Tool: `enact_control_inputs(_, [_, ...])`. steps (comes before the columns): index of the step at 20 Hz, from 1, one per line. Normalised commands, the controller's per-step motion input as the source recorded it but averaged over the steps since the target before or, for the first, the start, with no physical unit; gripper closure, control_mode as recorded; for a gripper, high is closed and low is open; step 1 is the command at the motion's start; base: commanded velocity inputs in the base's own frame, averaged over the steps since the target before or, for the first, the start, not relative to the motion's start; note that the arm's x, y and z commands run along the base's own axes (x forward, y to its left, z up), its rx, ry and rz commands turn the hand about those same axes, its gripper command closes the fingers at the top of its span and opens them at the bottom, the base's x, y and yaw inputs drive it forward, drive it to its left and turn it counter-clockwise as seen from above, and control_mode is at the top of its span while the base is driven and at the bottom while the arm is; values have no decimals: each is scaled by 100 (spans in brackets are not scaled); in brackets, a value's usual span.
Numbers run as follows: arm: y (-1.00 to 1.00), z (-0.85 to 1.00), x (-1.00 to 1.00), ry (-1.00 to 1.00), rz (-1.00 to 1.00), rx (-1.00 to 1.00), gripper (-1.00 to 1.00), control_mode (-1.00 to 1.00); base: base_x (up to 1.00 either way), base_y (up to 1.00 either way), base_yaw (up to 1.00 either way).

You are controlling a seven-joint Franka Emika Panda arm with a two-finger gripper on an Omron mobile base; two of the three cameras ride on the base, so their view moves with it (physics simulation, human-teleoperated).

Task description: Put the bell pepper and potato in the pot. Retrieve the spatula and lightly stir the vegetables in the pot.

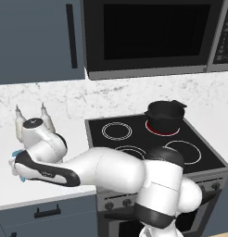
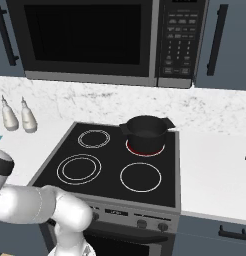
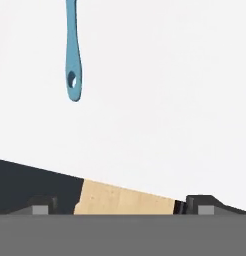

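Note:
The blue spatula (image 3: 72,55) lies on the white counter; in the hand view its thin handle, with a hole at its end, runs down from the top left. My gripper (image 3: 122,205) is open above the counter's front edge, apart from the handle, with nothing between its fingertips (image 3: 42,205). In the left base view my hand (image 1: 23,166) hovers over the left counter, and blue bits of the spatula (image 1: 15,154) peek out beside it. The black pot (image 1: 164,115) (image 2: 146,131) stands on the glowing back right burner. The bell pepper and potato are out of view.
Two white nozzle bottles (image 1: 18,124) (image 2: 9,117) stand at the back of the left counter by the marble wall. The black stove top (image 2: 105,165) has three bare burners. A microwave (image 2: 90,37) hangs above it. Past the counter edge, floor (image 3: 125,200) shows.

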Motion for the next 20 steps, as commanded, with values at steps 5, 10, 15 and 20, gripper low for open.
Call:
enact_control_inputs(5, [41,-40,19,1,-3,-8,-100,-100,0,0,0])
enact_control_inputs(10, [41,-32,31,1,-3,-5,-100,-100,0,0,0])
enact_control_inputs(15, [28,-30,31,1,-3,-3,-100,-100,0,0,0])
enact_control_inputs(20, [0,-41,17,0,-2,0,-100,-100,0,0,0])
